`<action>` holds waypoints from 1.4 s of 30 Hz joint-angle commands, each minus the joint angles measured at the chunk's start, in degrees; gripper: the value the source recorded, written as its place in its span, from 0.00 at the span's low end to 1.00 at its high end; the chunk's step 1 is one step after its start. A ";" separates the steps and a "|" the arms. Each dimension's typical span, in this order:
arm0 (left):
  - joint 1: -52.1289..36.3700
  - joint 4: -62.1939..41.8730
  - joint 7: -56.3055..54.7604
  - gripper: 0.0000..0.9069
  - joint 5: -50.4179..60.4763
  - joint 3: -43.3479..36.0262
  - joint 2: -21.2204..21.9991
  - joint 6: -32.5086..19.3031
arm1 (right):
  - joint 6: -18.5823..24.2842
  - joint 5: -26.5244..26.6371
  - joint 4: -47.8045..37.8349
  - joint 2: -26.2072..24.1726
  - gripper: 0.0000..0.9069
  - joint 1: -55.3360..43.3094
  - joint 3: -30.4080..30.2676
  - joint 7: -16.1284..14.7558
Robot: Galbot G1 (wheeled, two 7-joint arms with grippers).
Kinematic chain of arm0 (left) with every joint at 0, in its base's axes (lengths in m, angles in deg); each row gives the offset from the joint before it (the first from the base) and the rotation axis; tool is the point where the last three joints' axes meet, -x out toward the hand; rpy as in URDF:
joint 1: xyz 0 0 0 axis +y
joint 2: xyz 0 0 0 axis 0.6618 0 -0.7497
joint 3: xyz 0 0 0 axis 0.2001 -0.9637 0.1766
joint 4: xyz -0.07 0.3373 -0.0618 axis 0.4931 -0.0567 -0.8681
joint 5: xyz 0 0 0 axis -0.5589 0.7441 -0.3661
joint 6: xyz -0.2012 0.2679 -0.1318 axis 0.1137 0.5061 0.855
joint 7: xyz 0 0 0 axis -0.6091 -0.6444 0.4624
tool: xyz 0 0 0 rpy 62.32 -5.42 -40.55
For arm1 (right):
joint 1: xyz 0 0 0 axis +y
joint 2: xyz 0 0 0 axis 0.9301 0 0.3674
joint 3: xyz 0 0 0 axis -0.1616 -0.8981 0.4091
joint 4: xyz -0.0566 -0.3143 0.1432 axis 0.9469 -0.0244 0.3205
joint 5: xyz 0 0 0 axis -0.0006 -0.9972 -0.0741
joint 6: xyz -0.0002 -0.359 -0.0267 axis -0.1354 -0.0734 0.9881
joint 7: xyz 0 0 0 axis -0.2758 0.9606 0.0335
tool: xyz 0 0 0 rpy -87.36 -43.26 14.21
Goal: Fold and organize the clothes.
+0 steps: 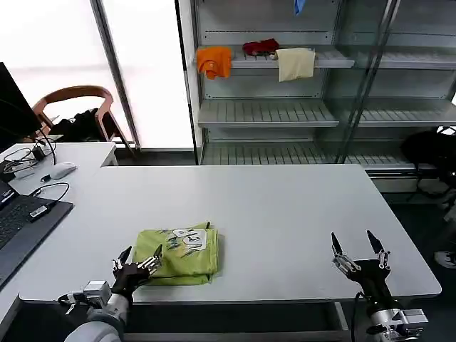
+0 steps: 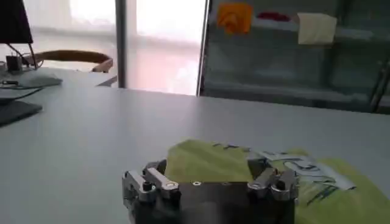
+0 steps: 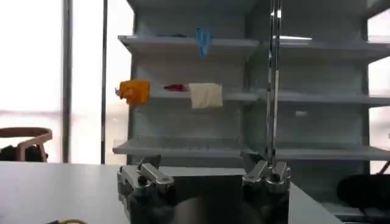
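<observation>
The shirt [image 1: 178,255] lay folded into a small packet in the lower left of the head view, near the front edge of the table [image 1: 285,214], print side up. The risk, in my judgement, was that the left gripper [image 1: 139,262] would drag the packet and open the folds, because one finger seemed to rest on the cloth (the contact was hard to confirm). A pull toward the edge could also bring the shirt off the table. The left gripper stood at the packet's lower left corner, fingers spread apart, holding nothing. In the left wrist view the shirt [image 2: 244,167] was just beyond the fingers. The right gripper [image 1: 358,258] waited in the lower right, well apart from the shirt, also spread wide.
</observation>
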 commanded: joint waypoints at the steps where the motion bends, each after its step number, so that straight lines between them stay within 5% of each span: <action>1: -3.37 -4.01 -1.00 1.00 -6.88 2.45 0.84 2.68 | 0.04 -0.12 -0.06 0.05 1.00 0.01 -0.06 -0.03; 12: -2.31 -5.95 -0.38 0.99 -7.53 2.36 1.07 1.16 | 0.06 -0.06 0.12 -0.03 1.00 -0.01 0.05 -0.09; 13: -2.20 -5.94 -0.30 0.72 -7.51 2.23 1.15 1.05 | 0.06 -0.07 0.13 -0.03 1.00 -0.07 0.01 -0.09; 14: -2.09 -5.93 -0.14 0.24 -7.31 2.00 1.35 0.75 | 0.05 -0.09 0.16 -0.03 1.00 -0.16 -0.06 -0.10; 15: -2.06 -5.88 -0.03 0.01 -7.24 1.85 1.44 0.39 | 0.01 -0.08 0.15 -0.04 1.00 -0.25 -0.11 -0.10; 42: -1.78 -2.81 1.97 0.00 -5.26 1.26 -0.42 -3.58 | 0.19 -0.05 0.16 0.08 1.00 -0.41 -0.06 -0.07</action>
